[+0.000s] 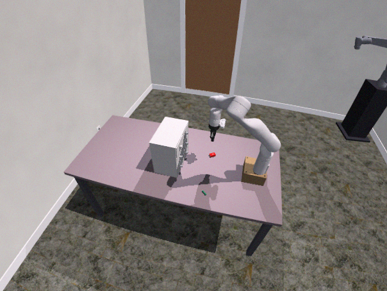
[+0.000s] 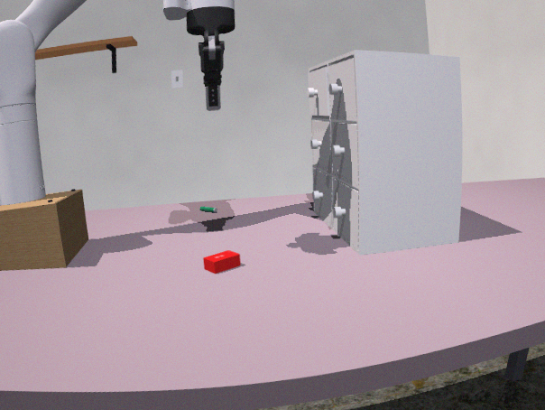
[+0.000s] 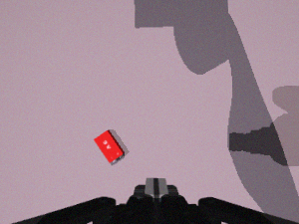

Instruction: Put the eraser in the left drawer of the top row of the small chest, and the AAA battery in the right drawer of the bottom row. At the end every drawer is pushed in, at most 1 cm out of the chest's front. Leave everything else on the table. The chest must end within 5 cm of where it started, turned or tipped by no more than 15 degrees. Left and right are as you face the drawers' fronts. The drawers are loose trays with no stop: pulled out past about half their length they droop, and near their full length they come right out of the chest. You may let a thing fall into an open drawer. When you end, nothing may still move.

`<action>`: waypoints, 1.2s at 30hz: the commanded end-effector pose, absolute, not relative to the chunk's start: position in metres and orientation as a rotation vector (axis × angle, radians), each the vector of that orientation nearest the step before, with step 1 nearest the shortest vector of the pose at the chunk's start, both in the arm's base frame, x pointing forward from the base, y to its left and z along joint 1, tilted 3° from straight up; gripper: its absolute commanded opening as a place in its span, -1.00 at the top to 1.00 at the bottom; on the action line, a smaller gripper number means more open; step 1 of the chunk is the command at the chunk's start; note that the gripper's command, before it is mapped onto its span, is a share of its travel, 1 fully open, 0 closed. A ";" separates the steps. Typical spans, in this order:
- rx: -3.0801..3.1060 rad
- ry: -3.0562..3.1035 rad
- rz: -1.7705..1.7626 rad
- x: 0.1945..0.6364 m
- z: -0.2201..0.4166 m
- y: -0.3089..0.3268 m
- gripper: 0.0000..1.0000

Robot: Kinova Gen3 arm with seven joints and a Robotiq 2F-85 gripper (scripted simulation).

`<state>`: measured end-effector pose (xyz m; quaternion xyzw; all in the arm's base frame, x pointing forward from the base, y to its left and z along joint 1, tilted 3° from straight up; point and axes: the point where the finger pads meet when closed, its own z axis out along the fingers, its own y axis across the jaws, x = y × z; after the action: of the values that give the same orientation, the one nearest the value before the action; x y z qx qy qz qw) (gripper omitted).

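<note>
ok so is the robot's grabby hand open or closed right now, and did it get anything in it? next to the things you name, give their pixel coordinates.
Gripper (image 1: pixel 212 140) (image 2: pixel 213 108) (image 3: pixel 155 191): closed, holding nothing.

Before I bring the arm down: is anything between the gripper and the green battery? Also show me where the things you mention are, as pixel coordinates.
No object shows between the gripper (image 1: pixel 212 140) (image 2: pixel 213 108) and the green battery (image 1: pixel 204 193) (image 2: pixel 208 209) in the exterior view, though the red block (image 1: pixel 212 154) (image 2: pixel 221 262) (image 3: pixel 109 146) sits nearby.
</note>
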<state>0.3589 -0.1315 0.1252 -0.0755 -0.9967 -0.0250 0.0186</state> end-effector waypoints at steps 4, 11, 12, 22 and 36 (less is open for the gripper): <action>-0.238 -3.094 -0.075 0.359 0.125 -0.132 1.00; -0.238 -3.094 -0.075 0.359 0.125 -0.132 1.00; -0.238 -3.094 -0.075 0.359 0.125 -0.132 1.00; -0.238 -3.101 -0.075 0.360 0.124 -0.132 1.00; -0.242 -3.133 -0.072 0.364 0.118 -0.132 1.00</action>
<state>0.3641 -0.1323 0.1185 -0.0760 -0.9969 -0.0223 0.0014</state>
